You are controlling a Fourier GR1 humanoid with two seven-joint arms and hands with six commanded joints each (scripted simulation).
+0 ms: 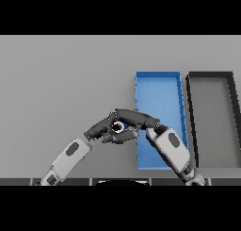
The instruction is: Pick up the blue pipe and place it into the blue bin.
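A plain grey table (pixel 66 84) fills the view. The blue bin (pixel 160 91) lies toward its right side, with a dark grey bin (pixel 212 121) just beside it, nearer the right edge. At the blue bin's left wall both hands meet: the right hand (pixel 136 118) and left hand (pixel 104 127) curl around the blue pipe (pixel 123 127), mostly hidden between them.

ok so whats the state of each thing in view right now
blue pipe: off the table's open area, mostly hidden between the two hands at the blue bin's left edge
blue bin: open-topped, nothing seen resting inside
dark bin: open-topped, empty
left hand: curled at the pipe
right hand: curled round the pipe
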